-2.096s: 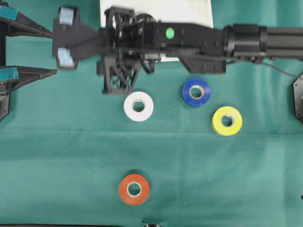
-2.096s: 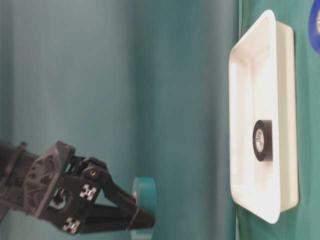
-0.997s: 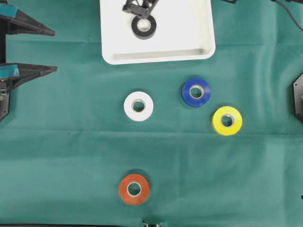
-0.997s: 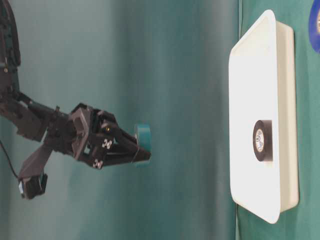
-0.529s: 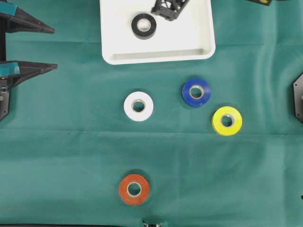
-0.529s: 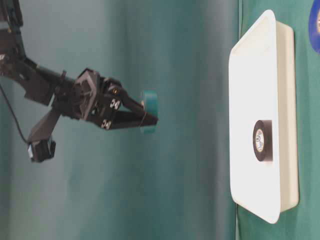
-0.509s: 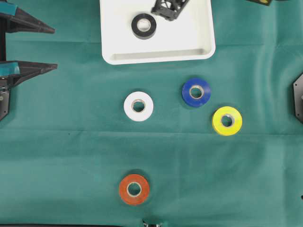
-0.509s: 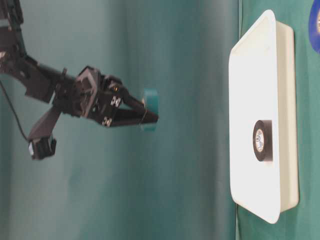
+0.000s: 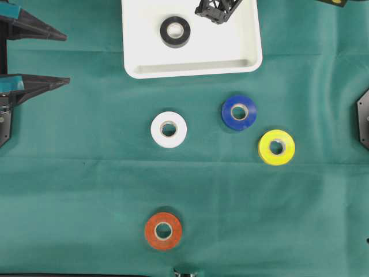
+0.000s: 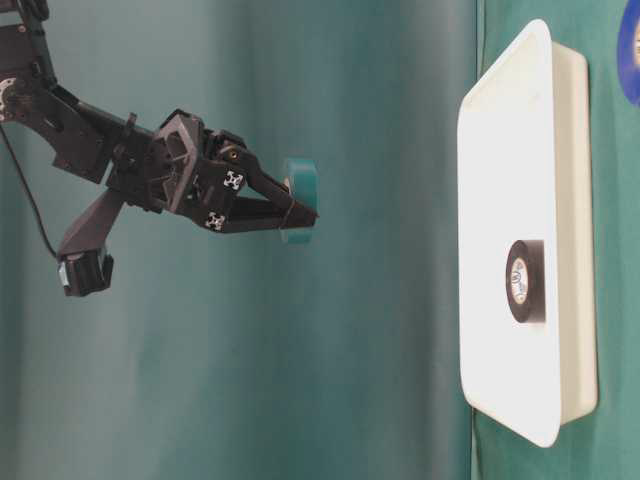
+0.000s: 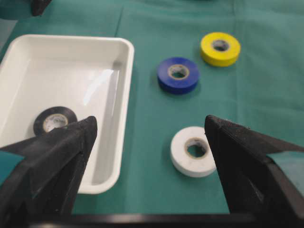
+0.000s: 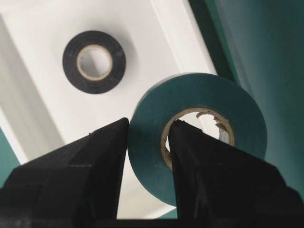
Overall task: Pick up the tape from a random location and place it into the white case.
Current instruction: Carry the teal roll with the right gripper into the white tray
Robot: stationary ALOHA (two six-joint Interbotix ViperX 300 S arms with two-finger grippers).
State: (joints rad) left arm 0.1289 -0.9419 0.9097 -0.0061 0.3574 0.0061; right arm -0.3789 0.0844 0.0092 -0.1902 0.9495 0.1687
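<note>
Green tape (image 12: 194, 142) hangs clamped through its wall in my right jaws above the white case (image 12: 42, 114) (black roll (image 12: 94, 61) inside); my left jaws stand apart.

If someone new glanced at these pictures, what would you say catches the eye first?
Most striking is the right gripper shut on a green tape roll, one finger through its core, held high above the white case. A black roll already lies inside that case. On the green cloth below it sit white, blue, yellow and orange rolls.
</note>
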